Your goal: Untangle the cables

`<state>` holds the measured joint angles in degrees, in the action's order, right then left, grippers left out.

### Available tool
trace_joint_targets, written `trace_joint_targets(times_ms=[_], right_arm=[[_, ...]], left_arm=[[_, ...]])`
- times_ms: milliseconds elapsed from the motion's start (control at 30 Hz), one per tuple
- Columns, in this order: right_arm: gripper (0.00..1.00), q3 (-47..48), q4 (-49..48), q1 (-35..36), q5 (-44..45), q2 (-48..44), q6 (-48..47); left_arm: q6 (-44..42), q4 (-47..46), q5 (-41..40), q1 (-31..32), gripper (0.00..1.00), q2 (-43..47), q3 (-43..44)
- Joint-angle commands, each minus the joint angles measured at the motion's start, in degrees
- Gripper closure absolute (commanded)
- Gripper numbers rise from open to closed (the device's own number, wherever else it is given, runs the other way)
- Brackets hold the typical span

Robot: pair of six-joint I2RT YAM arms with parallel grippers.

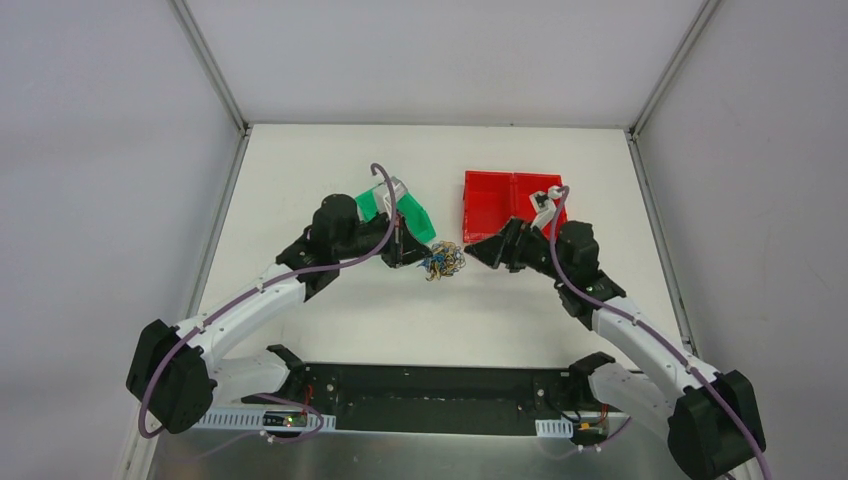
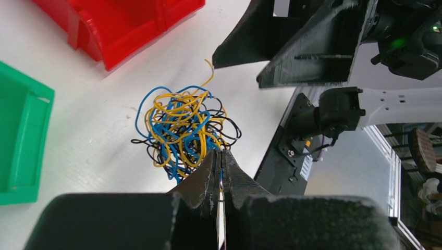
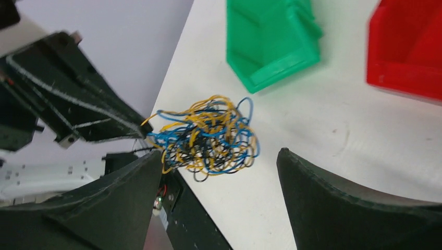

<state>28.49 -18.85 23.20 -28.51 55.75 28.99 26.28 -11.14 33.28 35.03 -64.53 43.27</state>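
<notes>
Cables (image 1: pixel 443 262), seemingly a light, springy tangle best taken by an outer loop, are hanging above the bench (image 1: pixel 450 325) between left fingers (image 2: pixel 207 174) pressing together at its edge and right fingers (image 3: pixel 318 192) standing spread.

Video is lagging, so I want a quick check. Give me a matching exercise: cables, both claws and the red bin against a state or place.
Things:
1 cables
2 left claw
3 right claw
4 red bin

States or places:
A shut
B right of the cables, farther back
C between the claws
D open

Pairs: 1-C, 2-A, 3-D, 4-B
</notes>
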Motion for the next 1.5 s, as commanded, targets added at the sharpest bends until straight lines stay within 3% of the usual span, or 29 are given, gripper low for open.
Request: trace_joint_targets(times_ms=[0,167,367,533,967,1167,1300,1467], right_arm=[[0.18,0.52,-1.30,5.67,-0.62,-4.05,-7.02],[0.27,0.40,-0.11,7.75,1.14,-6.41,-9.44],[0.46,0.25,1.47,9.52,2.18,-9.12,-12.17],[0.62,0.74,2.46,11.53,2.11,-9.35,-13.77],[0.76,2.21,3.10,14.51,-1.92,-6.76,-15.39],[1.00,2.43,4.31,15.30,1.76,-7.54,-15.19],[1.00,1.39,5.96,15.30,11.23,-10.72,-14.19],[1.00,0.15,9.33,15.21,26.34,-15.76,-12.54]], left_arm=[[-1.14,-5.08,5.60,1.22,1.00,0.90,2.00],[-1.06,-5.99,10.03,2.11,1.00,-0.29,2.76],[-1.44,-6.04,16.08,5.04,1.00,-4.31,5.77],[-2.11,-5.35,16.10,5.38,1.00,-3.82,5.80],[-4.13,-4.33,10.94,5.36,1.00,-0.27,4.16],[-4.20,-4.19,10.04,5.39,1.00,-0.36,4.16],[-5.51,-0.86,2.32,5.40,1.00,1.13,3.84],[-6.18,6.88,-21.33,5.33,1.00,5.40,2.49]])
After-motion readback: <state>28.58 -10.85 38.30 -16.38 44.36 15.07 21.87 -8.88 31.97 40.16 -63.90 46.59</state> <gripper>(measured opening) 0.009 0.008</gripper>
